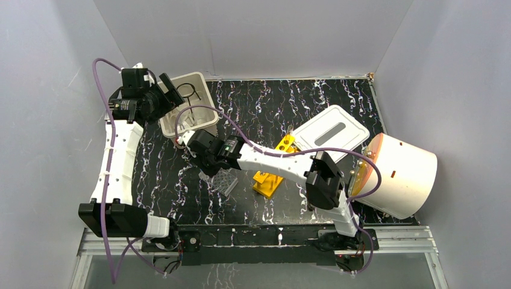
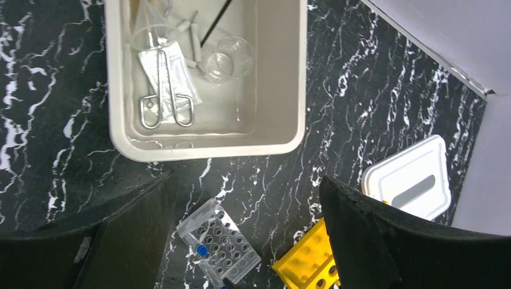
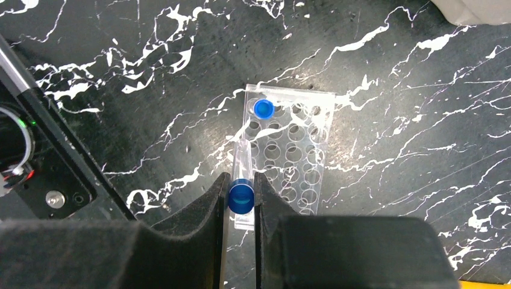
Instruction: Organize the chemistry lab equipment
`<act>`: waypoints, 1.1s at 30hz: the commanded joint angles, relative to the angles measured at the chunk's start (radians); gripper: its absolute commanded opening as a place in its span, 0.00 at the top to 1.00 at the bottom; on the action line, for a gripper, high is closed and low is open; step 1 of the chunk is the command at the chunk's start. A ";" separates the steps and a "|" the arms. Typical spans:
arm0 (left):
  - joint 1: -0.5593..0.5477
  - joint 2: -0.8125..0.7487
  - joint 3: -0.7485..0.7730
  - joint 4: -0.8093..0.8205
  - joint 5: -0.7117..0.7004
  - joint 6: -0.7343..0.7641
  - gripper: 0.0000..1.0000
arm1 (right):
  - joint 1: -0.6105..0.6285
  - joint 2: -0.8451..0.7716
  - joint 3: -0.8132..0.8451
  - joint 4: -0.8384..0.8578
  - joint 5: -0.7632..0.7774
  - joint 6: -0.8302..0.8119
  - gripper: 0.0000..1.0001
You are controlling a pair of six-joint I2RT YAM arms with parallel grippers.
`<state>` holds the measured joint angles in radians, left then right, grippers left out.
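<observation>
My right gripper [image 3: 241, 183] is shut on a clear tube with a blue cap [image 3: 241, 195], held tilted over the near edge of the clear multi-hole tray [image 3: 295, 156]. A second blue-capped tube [image 3: 263, 108] stands in the tray's far corner hole. In the top view the right gripper [image 1: 203, 159] is over the tray [image 1: 225, 182]. The yellow tube rack [image 1: 272, 171] lies right of it. My left gripper [image 2: 246, 180] is wide open and empty, high above the table near the beige bin [image 2: 277, 138]. The bin holds metal tongs [image 2: 169, 90], a small glass beaker [image 2: 229, 58] and a black wire loop [image 1: 188, 91].
The white slotted lid [image 1: 331, 132] lies right of centre, next to the yellow rack. The big white cylinder with an orange face [image 1: 401, 174] lies at the right edge. Grey walls close in the table on three sides.
</observation>
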<state>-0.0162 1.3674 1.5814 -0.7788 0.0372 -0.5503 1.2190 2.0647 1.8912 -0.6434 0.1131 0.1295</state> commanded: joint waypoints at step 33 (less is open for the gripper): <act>0.001 0.000 0.101 -0.074 -0.429 0.039 0.04 | 0.000 0.261 0.343 -0.167 0.061 0.001 0.74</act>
<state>-0.0158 1.3693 1.6657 -0.8459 -0.3710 -0.5232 1.2186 2.3154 2.1647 -0.7837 0.1551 0.1265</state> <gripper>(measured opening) 0.956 0.246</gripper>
